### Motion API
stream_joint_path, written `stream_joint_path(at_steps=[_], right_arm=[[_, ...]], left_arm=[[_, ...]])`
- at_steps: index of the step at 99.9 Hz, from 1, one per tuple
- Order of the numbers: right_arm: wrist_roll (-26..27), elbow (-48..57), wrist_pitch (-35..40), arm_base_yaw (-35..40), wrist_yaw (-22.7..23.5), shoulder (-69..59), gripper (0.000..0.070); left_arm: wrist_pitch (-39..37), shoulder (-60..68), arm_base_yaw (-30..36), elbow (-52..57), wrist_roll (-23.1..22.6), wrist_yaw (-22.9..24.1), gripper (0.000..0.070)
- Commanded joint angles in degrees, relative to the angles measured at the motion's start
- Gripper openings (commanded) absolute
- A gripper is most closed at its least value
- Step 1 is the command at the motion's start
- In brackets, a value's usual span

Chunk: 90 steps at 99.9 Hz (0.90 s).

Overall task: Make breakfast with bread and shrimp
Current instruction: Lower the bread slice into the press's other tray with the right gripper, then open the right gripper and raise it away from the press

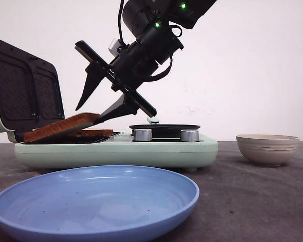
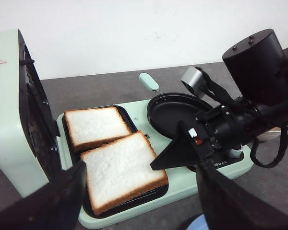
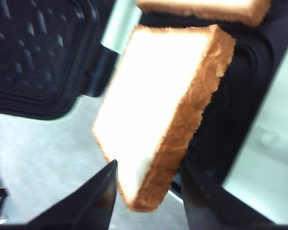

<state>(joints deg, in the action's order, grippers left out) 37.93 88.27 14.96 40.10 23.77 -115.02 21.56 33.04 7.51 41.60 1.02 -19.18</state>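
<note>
Front view: right end effector gaping wide, lower finger under near bread slice, which tilts up; ungripped.

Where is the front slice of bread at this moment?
In the front view the front slice of bread is on the left, tilted up over the sandwich maker's open grill plate, its corner between the fingers of the right pincer, beside the second slice.

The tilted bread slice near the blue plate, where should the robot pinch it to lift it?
Pinch the raised crust edge of the thick square white bread slice, coming from the pan side. That edge tips up off the black grill plate, so fingers fit above and below.
</note>
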Motion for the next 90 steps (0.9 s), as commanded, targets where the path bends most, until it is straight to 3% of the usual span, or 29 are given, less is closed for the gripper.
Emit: stream_joint_path(at_steps=[1,32,69,90], right_arm=[[-1.57,1.53,0.13,0.66,-0.87,-1.46,0.025],[-2.91,1.68,1.01,0.94,-0.7,-1.38,0.025],[-8.96,2.82,2.43,0.46,-2.75,4.94,0.025],[-18.58,2.82,11.26,-0.98,-10.91,11.54,0.025]], left_arm=[[-0.59,0.2,-0.04,0.44,0.17,0.31,0.0393],[-0.61,0.09,-0.04,0.44,0.39,0.31,0.0393],[-0.57,0.09,-0.04,0.44,0.31,0.33,0.0393],[-0.5,0.09,-0.04,0.44,0.31,0.33,0.0393]])
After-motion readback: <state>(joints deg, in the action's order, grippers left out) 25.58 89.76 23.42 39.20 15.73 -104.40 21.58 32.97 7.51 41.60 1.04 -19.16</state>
